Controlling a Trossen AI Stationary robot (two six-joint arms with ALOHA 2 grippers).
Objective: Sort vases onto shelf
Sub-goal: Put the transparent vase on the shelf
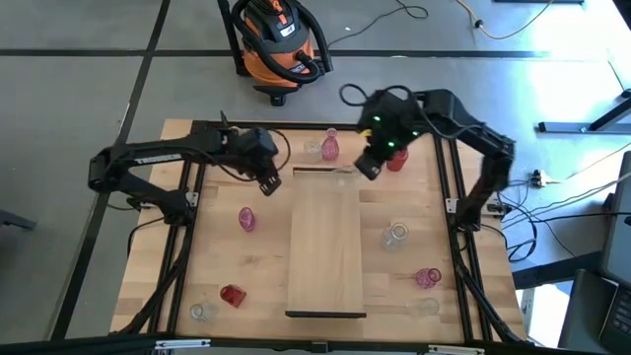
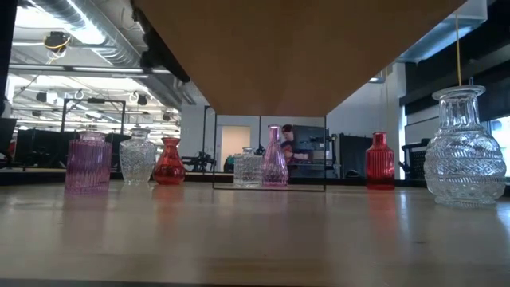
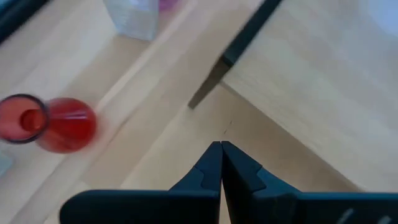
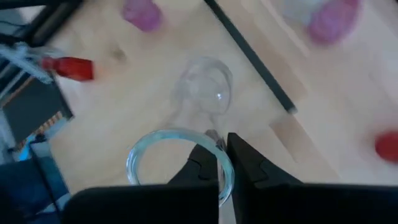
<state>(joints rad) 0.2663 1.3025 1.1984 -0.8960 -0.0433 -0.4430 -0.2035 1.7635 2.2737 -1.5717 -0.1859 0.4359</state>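
Note:
The shelf (image 1: 325, 247) is a pale plank with dark end strips, raised above the middle of the table. My right gripper (image 1: 367, 166) is over its far right corner and is shut on a clear vase (image 4: 208, 84). My left gripper (image 1: 268, 182) (image 3: 221, 149) is shut and empty, above the tabletop beside the shelf's far left corner. A pink vase (image 1: 329, 146) and a clear vase (image 1: 314, 148) stand beyond the shelf's far end, with a red vase (image 1: 396, 161) to their right. No gripper shows in the low view. My right gripper holds the clear vase by the rim of its mouth (image 4: 222, 177), one finger inside the mouth and one outside. The fingers come from above, pointing down. The vase hangs below them, tilted; whether its base touches anything, I cannot tell.
More vases stand on the table: pink (image 1: 246, 219), red (image 1: 232, 294) and clear (image 1: 202, 312) left of the shelf; clear (image 1: 395, 235), pink (image 1: 427, 277) and clear (image 1: 426, 306) to its right. The table's black frame rails (image 1: 187, 227) run along both sides.

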